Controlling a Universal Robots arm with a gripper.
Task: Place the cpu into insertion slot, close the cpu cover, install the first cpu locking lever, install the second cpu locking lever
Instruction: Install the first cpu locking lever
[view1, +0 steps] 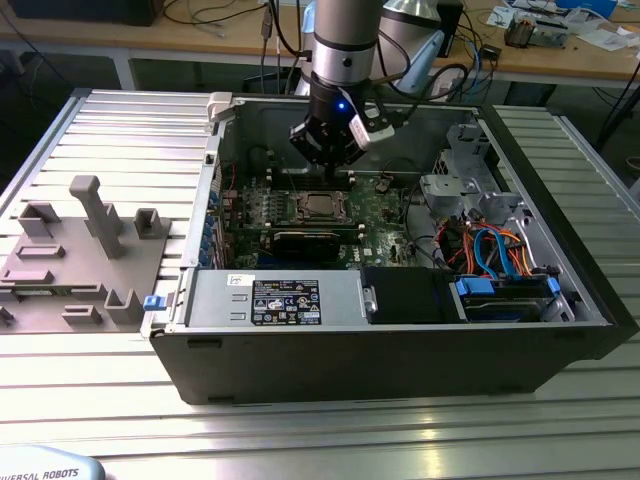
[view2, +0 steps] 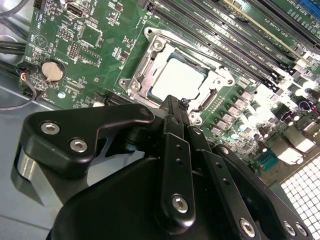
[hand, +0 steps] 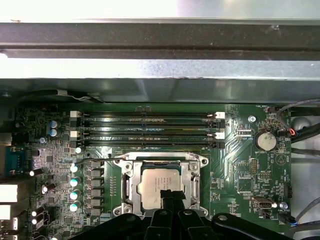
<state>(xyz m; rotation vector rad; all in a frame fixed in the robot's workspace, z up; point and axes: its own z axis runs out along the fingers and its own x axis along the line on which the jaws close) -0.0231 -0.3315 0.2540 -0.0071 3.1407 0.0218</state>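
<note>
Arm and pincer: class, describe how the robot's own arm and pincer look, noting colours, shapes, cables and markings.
The arm is a silver-grey cylinder ending in a black wrist with a small blue light and a whitish module on its side. Dark cables loop beside it. The pincer is matte black, built of flat bar links with rounded ends, joined by silver screws.
</note>
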